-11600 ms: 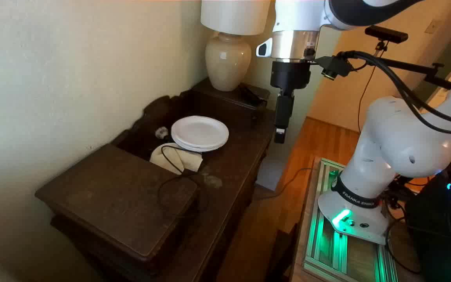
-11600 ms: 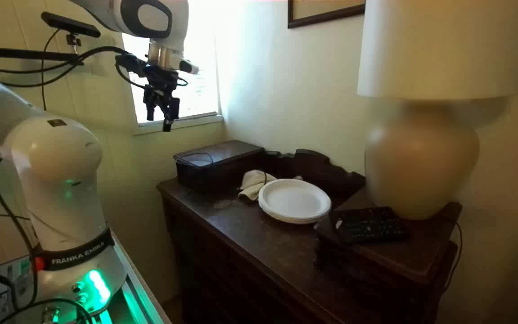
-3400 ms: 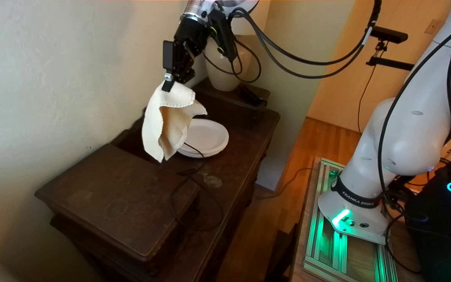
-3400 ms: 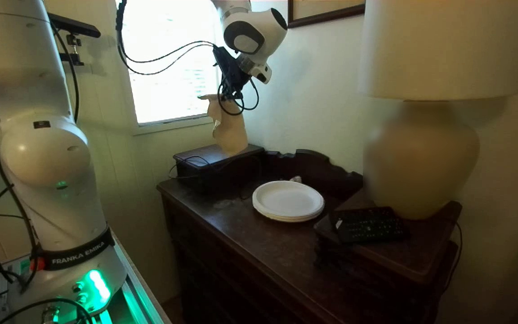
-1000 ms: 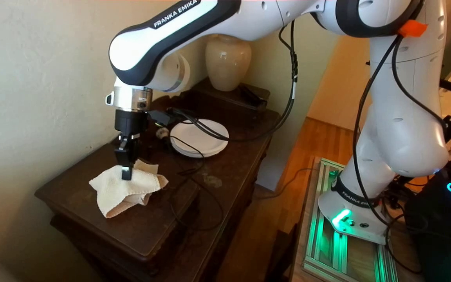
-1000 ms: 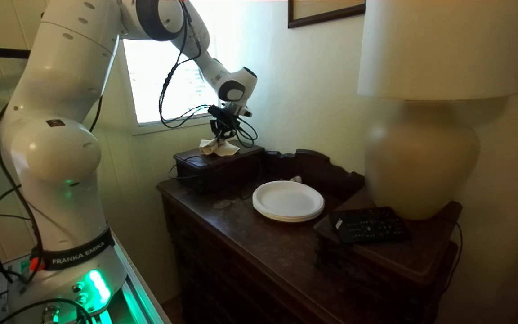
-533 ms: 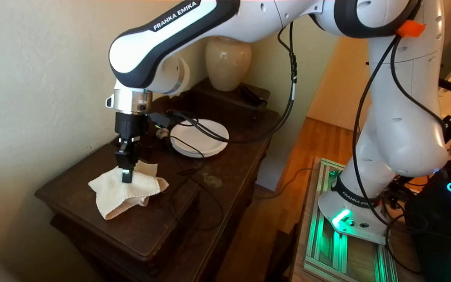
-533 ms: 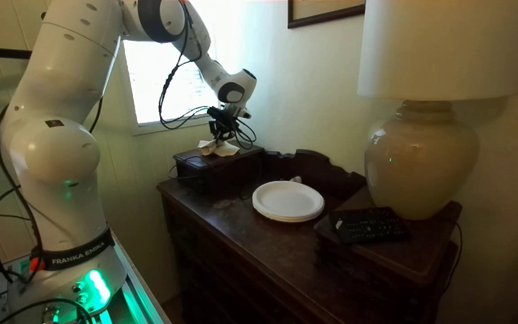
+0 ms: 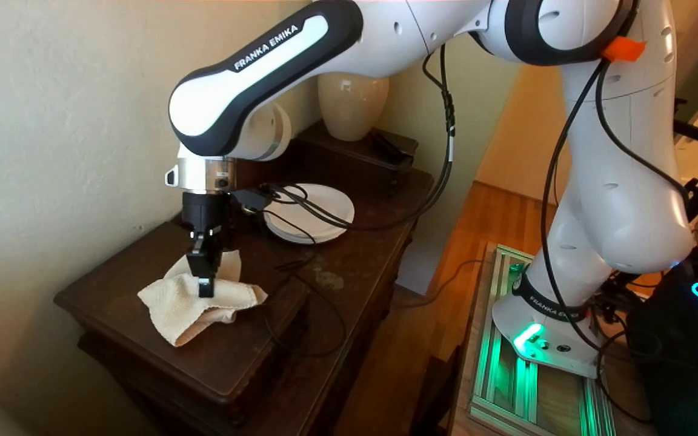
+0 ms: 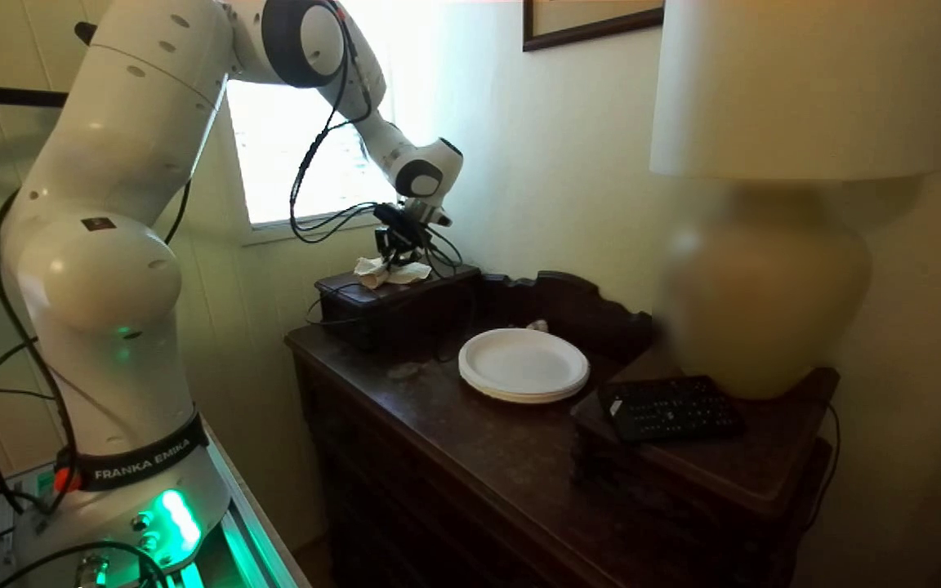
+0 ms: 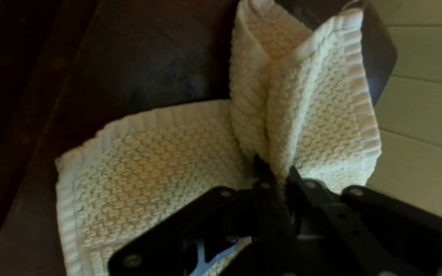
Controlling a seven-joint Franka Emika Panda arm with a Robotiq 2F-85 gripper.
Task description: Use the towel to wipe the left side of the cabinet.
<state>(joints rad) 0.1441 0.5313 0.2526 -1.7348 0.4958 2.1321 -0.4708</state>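
Cabinet (image 10: 470,441): dark wood, carrying the work area. Raised section (image 9: 228,357): one end of the top, judged to be the left side to be wiped. Towel (image 9: 182,312): rests bunched on that raised section, corners spread outward. Gripper (image 11: 276,172): jaws nearly together, a fold of the towel pinched between them. For the wipe, presumably the step in hand, apply light downward pressure and draw the towel in straight, overlapping strokes. Leave fabric between jaws and wood to prevent scratching. Guard against snagging the cable (image 9: 291,266) nearby.
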